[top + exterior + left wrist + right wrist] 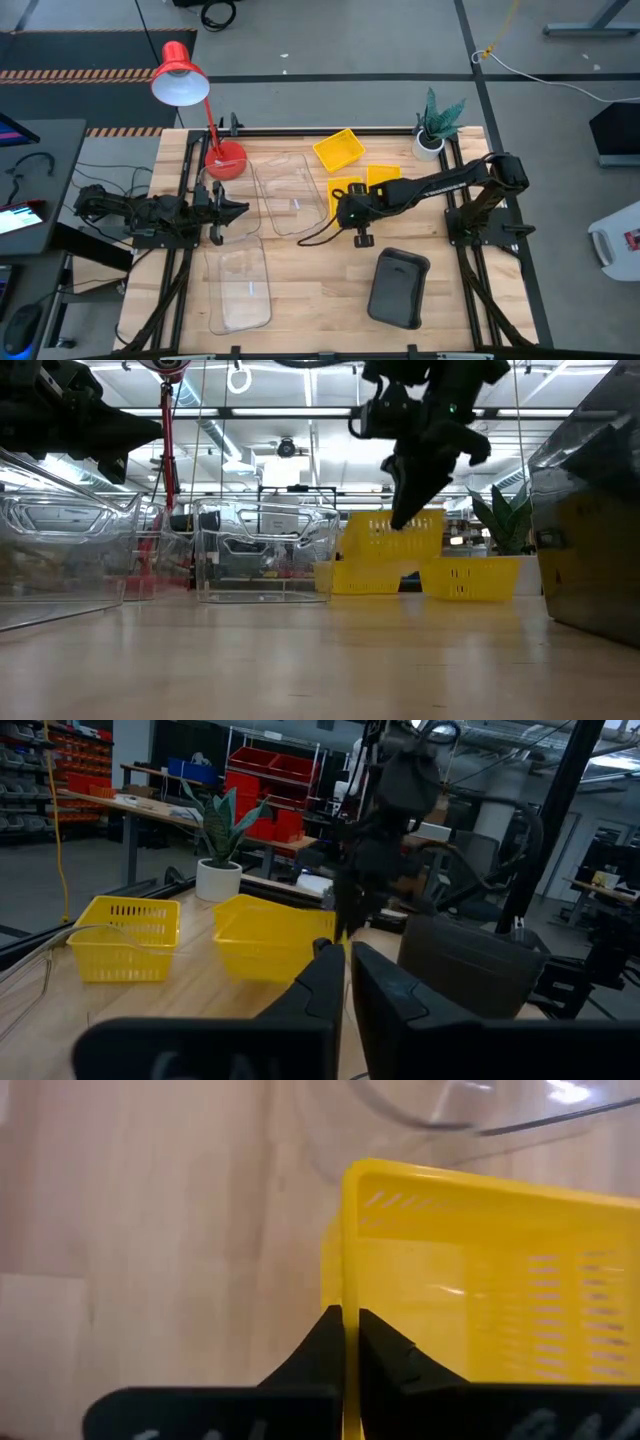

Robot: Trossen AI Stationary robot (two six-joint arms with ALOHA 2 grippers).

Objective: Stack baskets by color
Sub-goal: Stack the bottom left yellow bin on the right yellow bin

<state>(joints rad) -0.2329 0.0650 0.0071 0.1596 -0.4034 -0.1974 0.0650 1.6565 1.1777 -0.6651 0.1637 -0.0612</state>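
Note:
My right gripper (343, 205) is shut on a small yellow basket (395, 535) near the table's middle and holds it above the wood. Two more yellow baskets (338, 149) (383, 177) rest on their bottoms farther back. Three clear baskets (290, 192) (240, 288) lie left of centre. A dark grey basket (400, 288) lies near the front right. My left gripper (232, 209) waits at the table's left side, level, shut, holding nothing. My right gripper pinches one side wall of the yellow basket at its rim (345, 1230), with one finger (310, 1350) outside and the other inside. The fingers slant down from above, coming from the table's right. The basket hangs below them, clear of the table.
A red desk lamp (190, 90) stands at the far left with its base (225, 160) on the table. A potted plant (435, 125) is at the far right corner. Bare wood lies between the clear basket and the grey basket at the front.

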